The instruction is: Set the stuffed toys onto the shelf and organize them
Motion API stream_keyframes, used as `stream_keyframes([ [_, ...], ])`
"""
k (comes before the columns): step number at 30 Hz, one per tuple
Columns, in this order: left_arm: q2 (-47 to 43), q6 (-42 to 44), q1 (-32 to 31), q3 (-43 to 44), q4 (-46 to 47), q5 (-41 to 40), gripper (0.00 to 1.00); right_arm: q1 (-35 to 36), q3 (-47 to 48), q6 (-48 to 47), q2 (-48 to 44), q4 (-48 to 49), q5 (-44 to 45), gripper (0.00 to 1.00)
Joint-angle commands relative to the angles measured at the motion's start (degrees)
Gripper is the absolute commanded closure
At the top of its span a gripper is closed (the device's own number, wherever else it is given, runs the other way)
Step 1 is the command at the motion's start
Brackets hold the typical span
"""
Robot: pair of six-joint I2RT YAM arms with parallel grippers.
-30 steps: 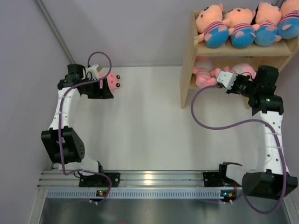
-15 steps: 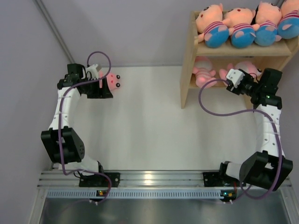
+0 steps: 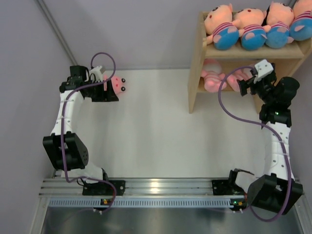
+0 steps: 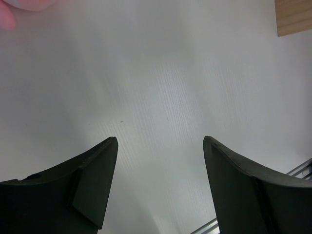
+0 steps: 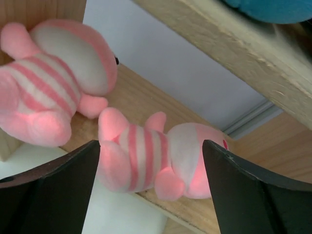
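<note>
My left gripper point(image 4: 160, 141) hangs over the bare white table point(image 4: 161, 73) with its jaws spread wide and nothing between them. The lone pink toy point(image 3: 117, 85) lies on the table just beside its fingers, and from the wrist only a pink blur shows up past the left fingertip. Well off to that gripper's right stands the shelf point(image 3: 197, 73), whose top tier carries a row of peach-faced toys point(image 3: 222, 24) with blue bottoms, packed shoulder to shoulder. My right gripper point(image 5: 151, 142) is up at the lower tier, jaws wide apart and gripping nothing. Straight ahead between its fingers, the striped pink toy point(image 5: 161, 156) lies on its side at the front edge of the lower board point(image 5: 141, 102); its foot sits close to my left finger, and I cannot tell whether they touch. Further left, a second pink toy point(image 5: 53, 83) rests against the wooden side panel — above both runs the upper board point(image 5: 234, 44).
</note>
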Motion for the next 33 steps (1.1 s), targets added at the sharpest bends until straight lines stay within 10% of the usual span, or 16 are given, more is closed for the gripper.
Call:
stream_keyframes([
  [1,-1.47,0.9,0.14,1.63,-0.04,1.37,0.23,1.28,-1.25,14.43,-2.95,6.18,4.18,0.11],
  [13,-1.56,1.08,0.14,1.54,-0.03,1.28,0.23,8.38,-4.84,52.76,-10.33,-0.6,43.19,0.26],
  [18,-1.82,1.16,0.23,1.46,-0.04,1.63,0.23,16.3,-7.58,54.72,-11.04,-0.5,53.48,0.26],
  [23,-2.0,1.08,0.23,1.37,-0.03,2.51,0.23,21.5,-6.09,57.09,-6.04,-2.34,59.46,0.01],
  [33,-2.61,1.95,0.23,1.1,-0.65,2.77,0.23,21.85,-5.82,59.47,0.3,0.98,69.23,0.04],
])
